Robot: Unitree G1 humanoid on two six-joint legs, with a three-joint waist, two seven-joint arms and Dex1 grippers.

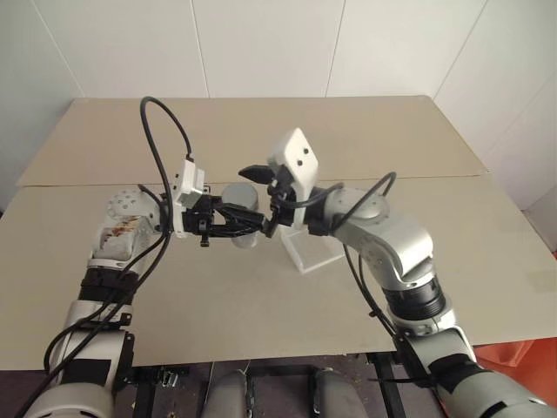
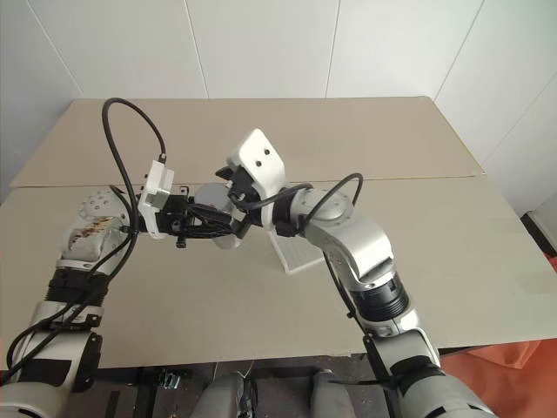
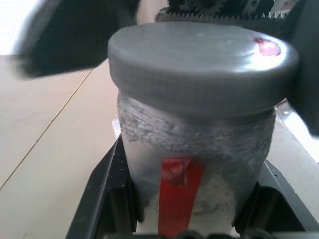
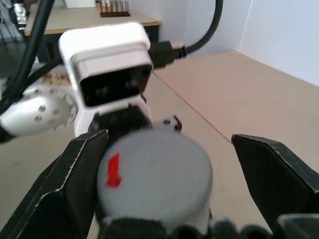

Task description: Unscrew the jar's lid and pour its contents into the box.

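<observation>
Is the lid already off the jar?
No, the grey lid sits on top of the jar, which the left hand holds.

No readable text, brand or number anywhere. Only plain signs: a red tape strip, unlettered, on the jar [image 3: 194, 194] side, below the lid [image 3: 202, 67]; a small red arrow-like mark w/o lettering on the lid top, near its rim.

One small clear cylindrical jar [image 3: 199, 164] with a red strip on its side, one round silver-grey metal lid [image 4: 154, 174] marked red, one shallow clear plastic box [image 1: 315, 252], two beige worktop boards [image 1: 261, 305], two black-fingered grippers, left [image 1: 237, 223] and right [image 1: 265, 196].
</observation>
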